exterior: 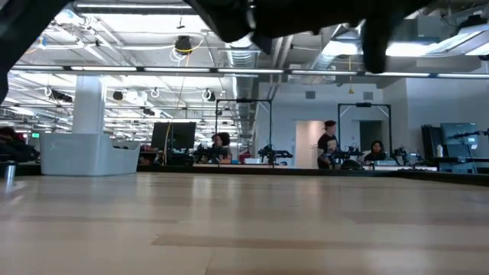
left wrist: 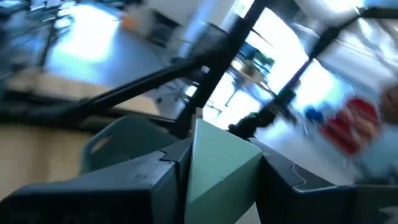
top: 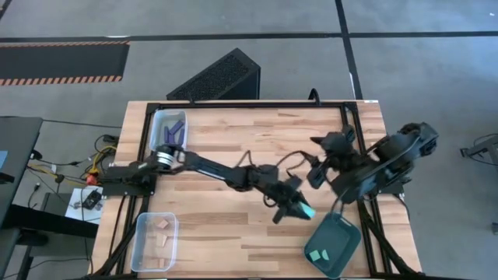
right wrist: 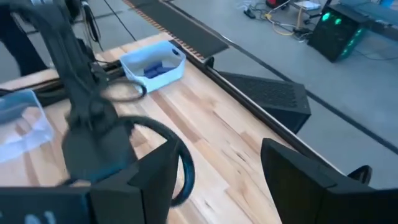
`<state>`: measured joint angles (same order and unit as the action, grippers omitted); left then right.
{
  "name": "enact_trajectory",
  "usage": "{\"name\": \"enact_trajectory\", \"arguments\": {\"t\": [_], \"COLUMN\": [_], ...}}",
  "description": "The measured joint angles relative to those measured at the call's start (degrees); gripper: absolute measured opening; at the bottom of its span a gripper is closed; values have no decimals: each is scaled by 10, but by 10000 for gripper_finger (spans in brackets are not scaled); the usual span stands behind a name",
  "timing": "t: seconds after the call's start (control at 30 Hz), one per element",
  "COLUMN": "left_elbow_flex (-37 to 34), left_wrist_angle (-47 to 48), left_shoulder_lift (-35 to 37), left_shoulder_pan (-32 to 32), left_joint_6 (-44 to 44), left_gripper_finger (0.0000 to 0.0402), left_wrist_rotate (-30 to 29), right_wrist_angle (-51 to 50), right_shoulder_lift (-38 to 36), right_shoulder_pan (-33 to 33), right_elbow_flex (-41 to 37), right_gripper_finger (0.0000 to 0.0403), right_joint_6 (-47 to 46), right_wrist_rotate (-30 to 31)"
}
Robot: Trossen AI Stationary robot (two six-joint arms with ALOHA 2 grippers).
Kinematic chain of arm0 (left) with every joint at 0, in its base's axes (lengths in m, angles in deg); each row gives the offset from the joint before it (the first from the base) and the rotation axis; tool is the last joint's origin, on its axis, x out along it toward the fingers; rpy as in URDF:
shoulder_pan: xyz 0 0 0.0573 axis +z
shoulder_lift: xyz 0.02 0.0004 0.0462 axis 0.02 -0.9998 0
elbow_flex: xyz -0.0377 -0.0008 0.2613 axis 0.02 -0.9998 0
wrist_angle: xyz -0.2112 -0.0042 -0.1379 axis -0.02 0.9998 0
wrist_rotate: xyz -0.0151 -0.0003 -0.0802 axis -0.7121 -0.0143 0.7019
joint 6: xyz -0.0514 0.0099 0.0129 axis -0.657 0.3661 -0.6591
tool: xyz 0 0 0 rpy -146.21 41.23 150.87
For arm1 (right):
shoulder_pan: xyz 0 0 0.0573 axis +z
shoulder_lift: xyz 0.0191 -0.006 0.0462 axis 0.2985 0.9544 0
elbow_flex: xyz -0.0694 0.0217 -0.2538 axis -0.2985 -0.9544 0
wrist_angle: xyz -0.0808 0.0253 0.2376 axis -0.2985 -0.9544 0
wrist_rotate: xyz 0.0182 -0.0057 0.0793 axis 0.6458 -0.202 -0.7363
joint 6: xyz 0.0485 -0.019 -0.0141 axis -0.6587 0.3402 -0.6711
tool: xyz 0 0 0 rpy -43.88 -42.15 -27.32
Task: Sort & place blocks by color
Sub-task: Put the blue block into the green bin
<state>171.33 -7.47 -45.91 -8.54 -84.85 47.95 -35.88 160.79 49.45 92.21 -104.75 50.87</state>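
Observation:
My left gripper (top: 299, 208) reaches across the table toward its right near corner, shut on a light teal cube (top: 306, 211) just beside the dark teal tray (top: 333, 245). Two teal blocks (top: 317, 254) lie in that tray. Dark blue-purple bars (top: 176, 131) sit in the clear bin at the far left. Pale tan pieces (top: 163, 225) sit in the clear bin at the near left. My right gripper (top: 318, 173) hovers open over the table's right side, holding nothing. My left gripper pinches the light teal cube (left wrist: 217, 168) between its two fingers (left wrist: 155, 177), one on each opposite side. The cube is lifted clear of the table, with the tray's rim (left wrist: 118, 134) just beyond it.
The far-left bin (right wrist: 152, 64) and the near-left bin (right wrist: 22, 121) stand along the table's left edge. The left arm (right wrist: 87, 124) stretches across the middle of the table. Bare wood lies between the bins and the tray (top: 233, 140).

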Motion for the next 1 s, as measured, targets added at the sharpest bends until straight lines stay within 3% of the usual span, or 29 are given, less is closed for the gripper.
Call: {"name": "enact_trajectory", "arguments": {"t": [0.17, 0.53, 0.67, 1.0], "left_elbow_flex": [123, 318, 350, 352], "left_wrist_angle": [14, 14, 13, 16], "left_shoulder_lift": [-95, -255, -285, -291], "left_shoulder_pan": [-11, -44, -56, -88], "left_joint_6": [49, 140, 188, 262], "left_gripper_finger": [100, 100, 101, 115], "left_wrist_rotate": [58, 41, 19, -134], "right_wrist_angle": [-1, -5, -5, -8], "right_shoulder_lift": [-29, -36, -36, -37], "right_shoulder_pan": [10, 9, 8, -29], "right_elbow_flex": [0, 0, 0, 0], "right_gripper_finger": [249, 249, 249, 249], "right_joint_6": [6, 49, 73, 136], "right_wrist_rotate": [7, 4, 1, -25]}}
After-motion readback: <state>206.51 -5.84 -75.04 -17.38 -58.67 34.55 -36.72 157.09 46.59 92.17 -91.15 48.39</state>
